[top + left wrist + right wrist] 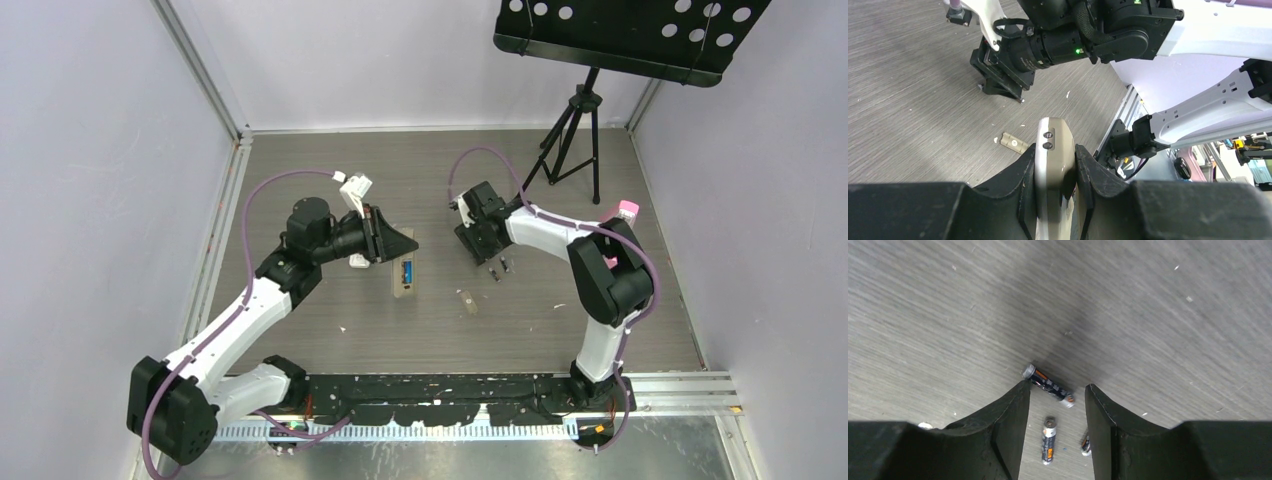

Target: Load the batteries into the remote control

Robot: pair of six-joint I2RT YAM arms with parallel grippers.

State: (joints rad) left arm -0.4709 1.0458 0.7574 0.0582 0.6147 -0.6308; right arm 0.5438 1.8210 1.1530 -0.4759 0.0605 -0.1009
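The remote control (1053, 145) is a slim bar, white on one side and tan on the other, and my left gripper (1054, 148) is shut on its sides. From above, the remote control (405, 275) is held in the left gripper (400, 246), with a bluish battery (408, 270) in its recess. My right gripper (1057, 390) hangs open over the table. Three loose batteries lie below it: one (1048, 385) across the fingertips, one (1049, 441) between the fingers, one (1086, 444) half hidden by the right finger. From above, batteries (495, 270) show beside the right gripper (482, 252).
A small tan battery cover (466, 300) lies on the table between the arms, also seen as the cover (1014, 143) left of the remote. A music stand's tripod (575, 130) is at the back right. A pink object (627, 210) sits by the right arm's elbow.
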